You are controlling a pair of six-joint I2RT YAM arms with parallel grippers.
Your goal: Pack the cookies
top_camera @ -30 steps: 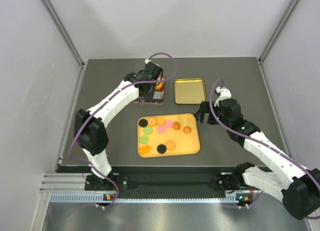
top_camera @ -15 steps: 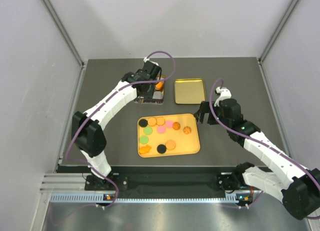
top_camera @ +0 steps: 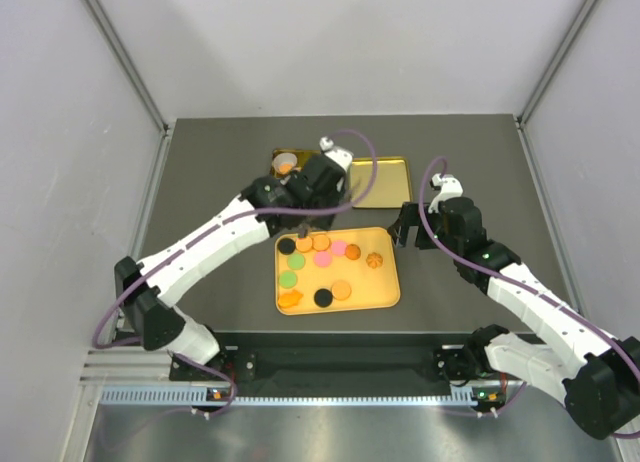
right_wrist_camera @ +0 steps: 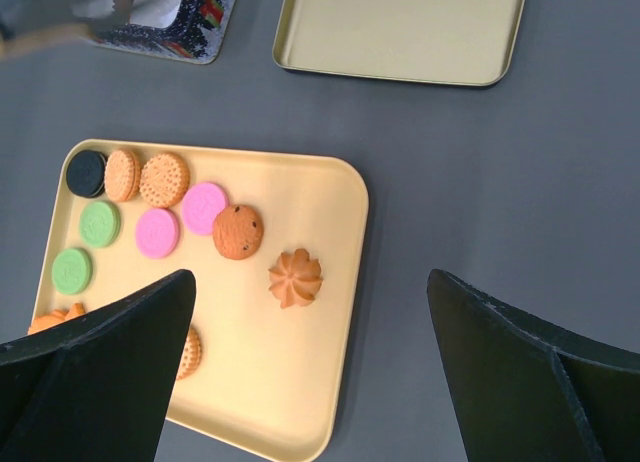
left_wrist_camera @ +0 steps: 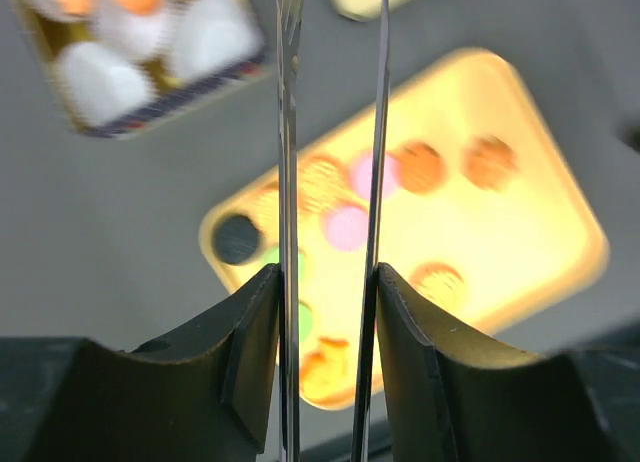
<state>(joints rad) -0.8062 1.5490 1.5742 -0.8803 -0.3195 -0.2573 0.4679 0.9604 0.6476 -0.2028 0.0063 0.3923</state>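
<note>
**Both claws empty, cookies on the tray**

My right wrist view shows the cookies (right_wrist_camera: 205,208) sharply on the yellow tray (right_wrist_camera: 280,372), ahead and left of the right gripper (right_wrist_camera: 310,382), which is spread wide and holds nothing. The left wrist view blurs them. They lie beneath the left gripper (left_wrist_camera: 333,42), whose jaws are partly parted and empty. White cups (left_wrist_camera: 205,32) sit up-left of it.

Yellow tray (top_camera: 378,288) at centre; gold lid (top_camera: 385,187) beyond, beside a patterned tin (right_wrist_camera: 195,32)

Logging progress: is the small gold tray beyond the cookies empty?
Empty. The small tray shows only bare gold inside, with nothing in it.
</note>
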